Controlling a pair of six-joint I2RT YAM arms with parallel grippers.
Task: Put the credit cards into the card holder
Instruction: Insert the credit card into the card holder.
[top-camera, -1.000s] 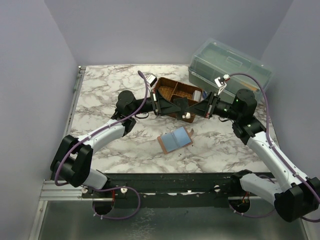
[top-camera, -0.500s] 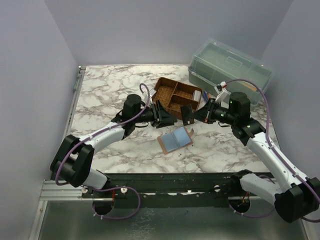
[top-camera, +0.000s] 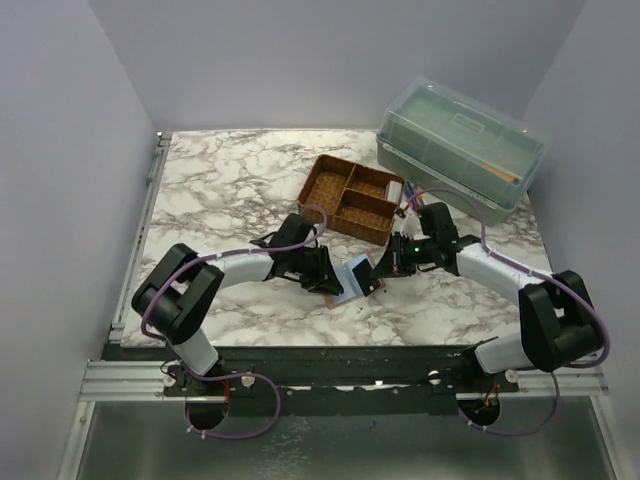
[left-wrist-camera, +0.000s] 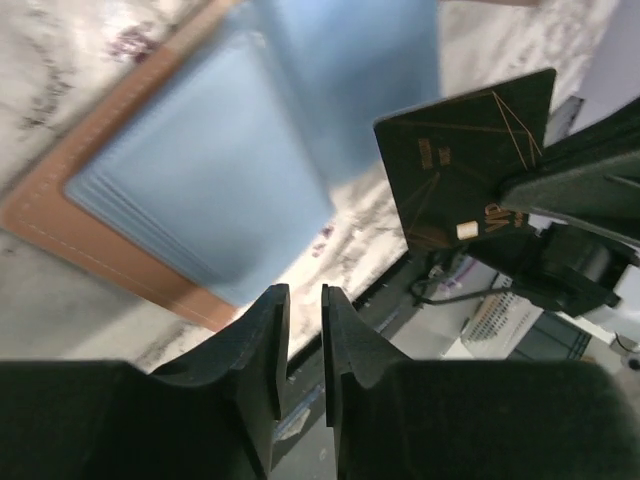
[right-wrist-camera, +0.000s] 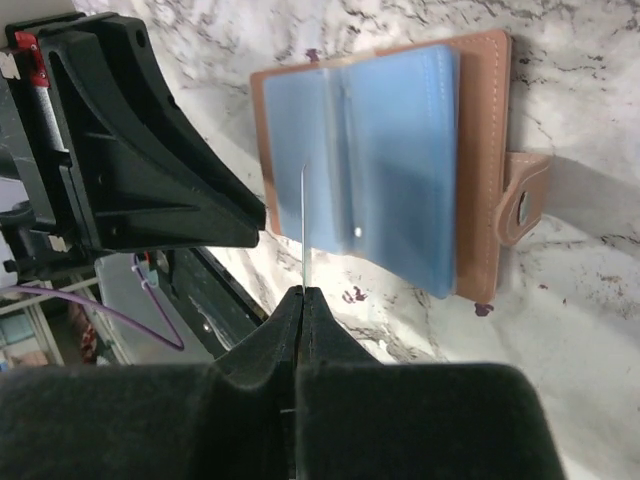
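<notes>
The step in hand is the insertion of one credit card (left-wrist-camera: 465, 165) into the card holder (right-wrist-camera: 400, 170). The holder lies open on the counter (top-camera: 220, 190), its blue clear pockets facing up and its snap tab (right-wrist-camera: 525, 210) lying flat to one side. It sits between the two arms, near the front edge.

The right end effector (right-wrist-camera: 302, 292) is clamped on the card, a dark one. It holds the card at a slant just above the holder, near the fold, and the right wrist view shows it only as a thin line. I cannot tell if the card's lower edge already touches a pocket.

The left end effector (left-wrist-camera: 305, 292) is just beside the other side of the holder. Its jaws stand a little apart with nothing between them.

I think the next move needs the card tilted flatter, so that its leading edge meets the mouth of a pocket, and then pushed along the leaf. The holder is light and may slide, so the left end effector should probably press on the leather border to hold it in place.
</notes>
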